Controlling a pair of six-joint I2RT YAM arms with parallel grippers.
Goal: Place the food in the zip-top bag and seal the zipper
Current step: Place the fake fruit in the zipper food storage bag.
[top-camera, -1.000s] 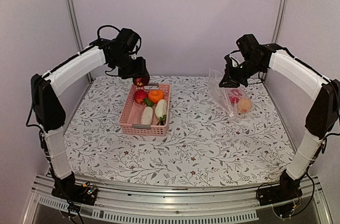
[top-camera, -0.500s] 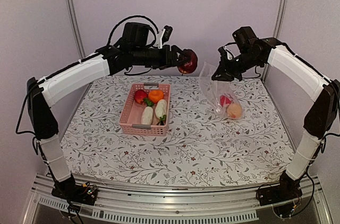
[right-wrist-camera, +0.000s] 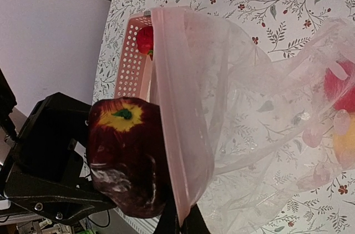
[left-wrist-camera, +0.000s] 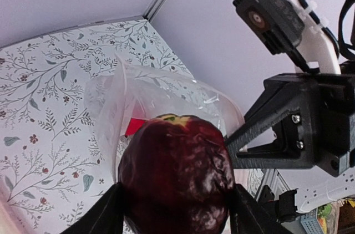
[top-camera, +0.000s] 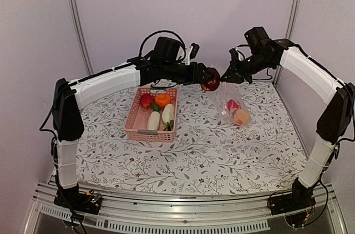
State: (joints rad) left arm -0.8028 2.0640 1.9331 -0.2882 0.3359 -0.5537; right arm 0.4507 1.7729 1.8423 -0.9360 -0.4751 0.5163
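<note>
Your left gripper is clamped on a dark red apple, one finger on each side, and holds it in the air at the mouth of the zip-top bag. Your right gripper is pinched tight on the bag's top edge, lifting it so the bag hangs down to the table just right of centre. On the right wrist camera the zipper shows as a pale strip along the mouth, just beside the apple, and the mouth gapes open. A red piece and an orange-yellow piece lie in the bottom of the bag. To the left, well apart, the pink basket holds a red piece, an orange one and two white radishes.
</note>
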